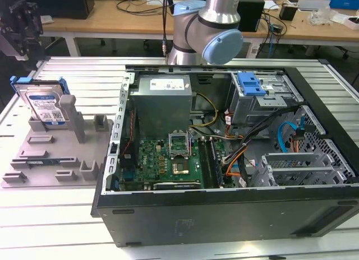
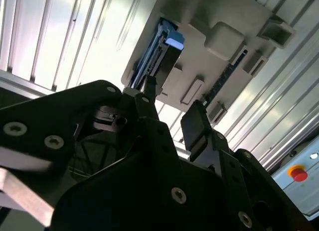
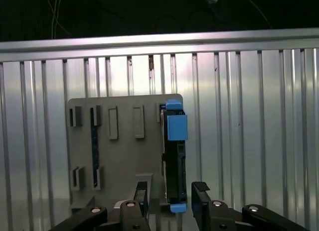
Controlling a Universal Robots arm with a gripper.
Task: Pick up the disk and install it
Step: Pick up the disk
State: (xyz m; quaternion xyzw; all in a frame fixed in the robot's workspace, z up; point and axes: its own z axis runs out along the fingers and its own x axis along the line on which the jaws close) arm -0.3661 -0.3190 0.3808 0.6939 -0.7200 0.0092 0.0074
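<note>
A grey holder (image 1: 50, 159) lies on the ribbed metal tabletop (image 1: 56, 226) at the exterior view's left. The disk (image 1: 46, 106) stands on edge in a slot at the holder's far corner, labelled face toward the camera. Filling the centre and right of that view, an open computer case (image 1: 224, 209) holds a grey metal box (image 1: 162, 103), a green circuit board (image 1: 168, 156) and a blue bracket (image 1: 250, 84). In the first wrist view the gripper (image 3: 170, 193) hovers apart from the disk, jaws spread wide and grasping nothing. The disk's thin edge faces the camera, its long line running toward the gap between the fingers (image 3: 199, 196).
</note>
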